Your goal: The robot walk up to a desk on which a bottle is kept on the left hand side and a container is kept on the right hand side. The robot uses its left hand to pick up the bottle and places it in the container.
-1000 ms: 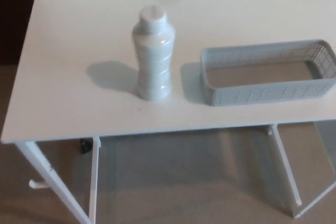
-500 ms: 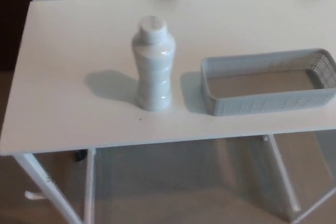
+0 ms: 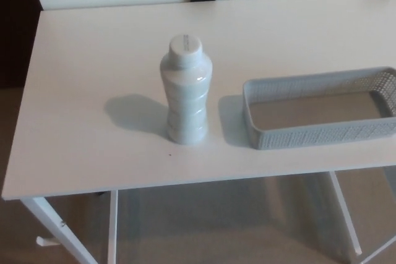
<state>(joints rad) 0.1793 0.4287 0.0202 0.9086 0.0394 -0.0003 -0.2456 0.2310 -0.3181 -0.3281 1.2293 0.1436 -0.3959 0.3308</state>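
Standing upright on the desk [image 3: 80, 91], bottle [image 3: 185, 91] beside container [image 3: 322, 129].

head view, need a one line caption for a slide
White bottle standing upright on a white desk, apart from the empty grey basket-style container on its right; no robot hand in view.

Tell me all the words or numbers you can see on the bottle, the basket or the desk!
There is nothing I can read.
Bottle: plain white with a white cap, no label showing, only tiny grey print on top of the cap, too small to read.
Basket: plain grey mesh walls, no writing.
Desk: bare white top with only one tiny dark speck near the front edge, not a letter.
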